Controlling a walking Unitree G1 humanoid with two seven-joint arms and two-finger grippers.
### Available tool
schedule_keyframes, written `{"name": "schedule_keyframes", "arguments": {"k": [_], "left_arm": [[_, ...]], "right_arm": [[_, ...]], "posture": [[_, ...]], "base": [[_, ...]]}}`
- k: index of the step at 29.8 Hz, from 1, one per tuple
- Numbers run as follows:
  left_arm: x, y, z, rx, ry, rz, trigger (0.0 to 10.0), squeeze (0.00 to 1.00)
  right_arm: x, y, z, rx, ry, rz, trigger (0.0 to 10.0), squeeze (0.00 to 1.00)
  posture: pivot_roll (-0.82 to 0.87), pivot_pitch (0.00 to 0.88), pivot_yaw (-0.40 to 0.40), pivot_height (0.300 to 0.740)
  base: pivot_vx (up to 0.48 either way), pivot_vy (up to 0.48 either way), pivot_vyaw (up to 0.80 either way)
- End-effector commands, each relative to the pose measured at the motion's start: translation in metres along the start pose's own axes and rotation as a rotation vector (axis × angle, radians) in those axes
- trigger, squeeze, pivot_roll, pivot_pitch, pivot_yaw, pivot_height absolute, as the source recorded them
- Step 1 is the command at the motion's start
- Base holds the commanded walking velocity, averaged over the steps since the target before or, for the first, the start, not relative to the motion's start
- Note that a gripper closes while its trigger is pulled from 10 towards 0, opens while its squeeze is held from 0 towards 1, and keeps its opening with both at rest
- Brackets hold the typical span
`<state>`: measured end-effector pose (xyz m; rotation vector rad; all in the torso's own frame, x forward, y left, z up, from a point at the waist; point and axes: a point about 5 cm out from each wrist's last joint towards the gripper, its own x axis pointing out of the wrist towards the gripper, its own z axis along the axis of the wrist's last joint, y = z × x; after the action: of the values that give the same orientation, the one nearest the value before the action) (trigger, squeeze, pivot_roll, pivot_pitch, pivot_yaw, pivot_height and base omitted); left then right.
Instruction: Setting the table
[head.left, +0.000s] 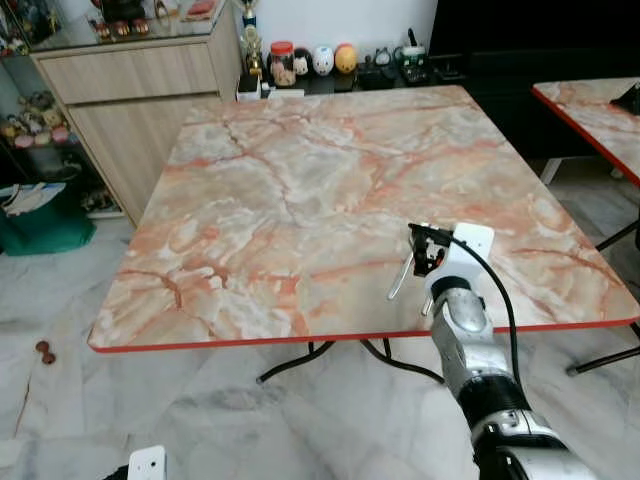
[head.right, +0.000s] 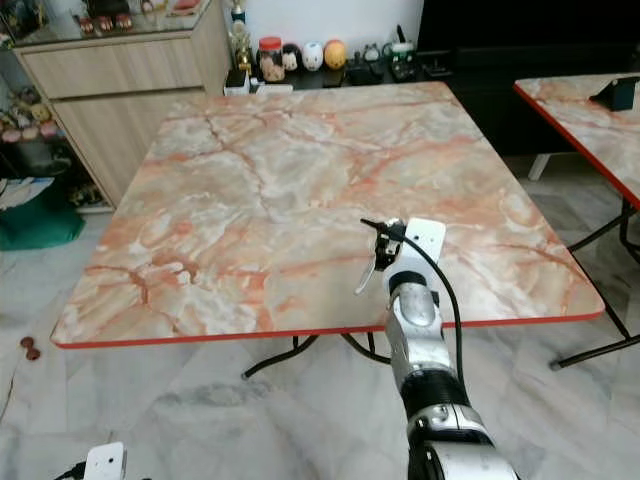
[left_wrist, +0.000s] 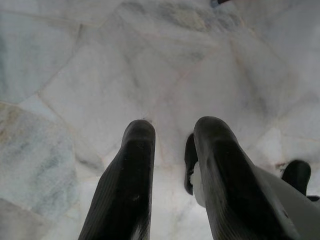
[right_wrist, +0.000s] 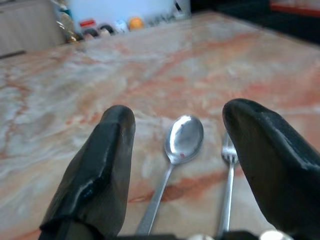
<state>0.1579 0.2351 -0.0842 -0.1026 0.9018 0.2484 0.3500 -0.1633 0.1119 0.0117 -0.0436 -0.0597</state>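
Right gripper spread wide, gripping nothing, low over the near edge of the marble table. Between its black fingers, a spoon and a fork lying flat side by side on the stone, apparently released. Likely risk: snagging a handle on withdrawal, knocking the pair askew or off the close red rim. Left gripper idle, parted, empty, above the floor. Farther off, a sideboard with figurines.

One spoon, one fork, two marble tables.
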Motion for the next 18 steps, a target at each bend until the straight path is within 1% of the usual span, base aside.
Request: {"name": "schedule_keyframes", "arguments": {"k": [1, 2, 5, 7, 9, 11, 15, 18], "left_arm": [[-0.001, 0.004, -0.002, -0.004, 0.0, 0.016, 10.0, 0.0], [-0.001, 0.007, -0.001, -0.003, -0.005, 0.019, 10.0, 0.0], [-0.003, 0.012, -0.003, -0.002, -0.008, 0.022, 10.0, 0.0], [-0.003, 0.013, -0.004, 0.002, -0.005, 0.024, 10.0, 0.0], [-0.005, 0.017, -0.008, 0.009, 0.006, 0.032, 10.0, 0.0], [-0.006, 0.019, -0.011, 0.008, 0.012, 0.034, 10.0, 0.0], [-0.007, 0.02, -0.013, 0.014, 0.018, 0.033, 10.0, 0.0], [-0.007, 0.021, -0.012, 0.011, 0.014, 0.033, 10.0, 0.0]], "right_arm": [[-0.007, 0.005, 0.0, -0.043, -0.043, 0.059, 10.0, 0.0], [-0.02, 0.001, -0.003, -0.065, -0.071, 0.085, 10.0, 0.0], [-0.034, -0.006, -0.004, -0.092, -0.097, 0.099, 10.0, 0.0], [-0.039, -0.007, -0.002, -0.102, -0.11, 0.112, 10.0, 0.0], [-0.049, -0.006, 0.004, -0.132, -0.143, 0.156, 10.0, 0.0], [-0.056, -0.005, 0.008, -0.124, -0.156, 0.172, 10.0, 0.0], [-0.068, 0.002, 0.006, -0.124, -0.143, 0.205, 10.0, 0.0], [-0.073, 0.004, 0.001, -0.114, -0.121, 0.194, 10.0, 0.0]], "posture": [[-0.08, 0.0, 0.051, 0.74], [-0.08, 0.0, 0.051, 0.74], [-0.08, 0.0, 0.055, 0.74], [-0.08, 0.0, 0.056, 0.74], [-0.08, 0.0, 0.057, 0.74], [-0.09, 0.0, 0.061, 0.74], [-0.1, 0.0, 0.062, 0.74], [-0.09, 0.0, 0.062, 0.74]], "base": [[0.0, 0.0, 0.0], [0.0, 0.0, 0.0], [0.0, 0.0, 0.0], [0.0, 0.0, 0.0], [0.0, 0.0, 0.0], [0.0, 0.0, 0.0], [0.0, 0.0, 0.0], [0.0, 0.0, 0.0]]}}
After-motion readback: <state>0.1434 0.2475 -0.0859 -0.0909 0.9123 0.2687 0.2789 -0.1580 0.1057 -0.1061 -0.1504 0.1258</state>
